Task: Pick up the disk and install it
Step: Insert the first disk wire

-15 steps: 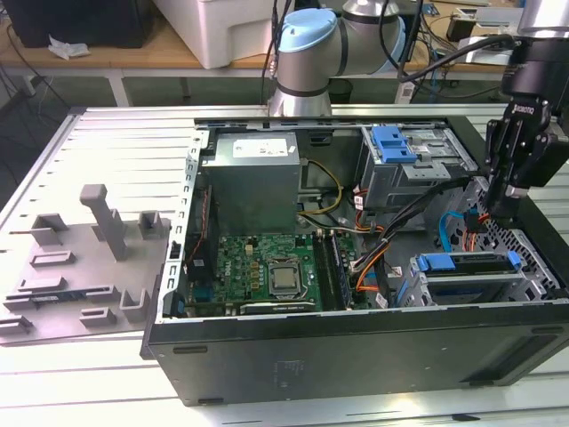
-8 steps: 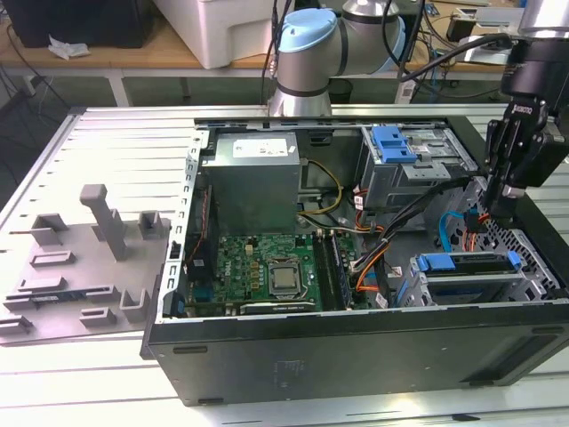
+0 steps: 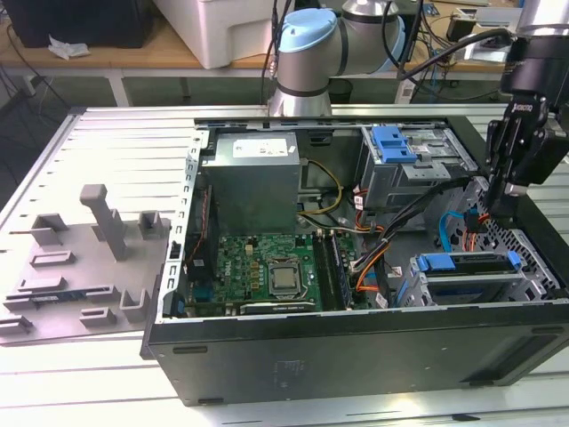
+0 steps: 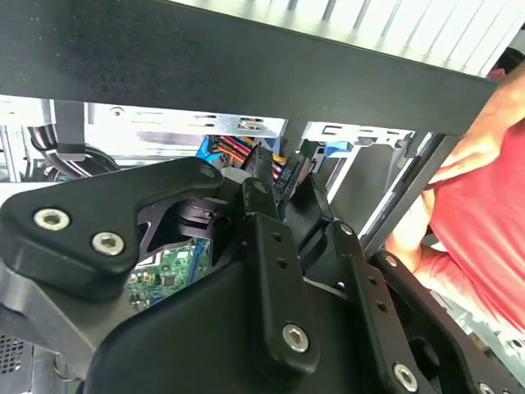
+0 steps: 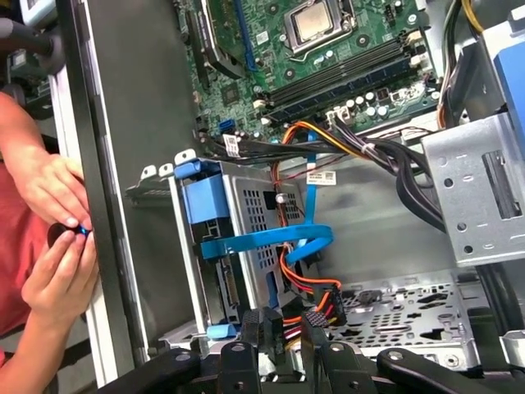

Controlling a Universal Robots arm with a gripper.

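The disk sits edge-on in the lower drive cage at the case's front corner, on the exterior view's right, showing as a blue strip. In the first wrist view its blue rail fills the cage mouth, with a blue data cable looping across it. My gripper hangs just behind that cage, above a bundle of coloured wires. Both wrist views show the fingers part open near a black cable connector with red and orange wires, a short way from the disk's end.
The open computer case holds a motherboard, a power supply and an upper cage with a blue bracket. A person's hands work just outside the case wall. A grey fixture tray lies on the exterior view's left.
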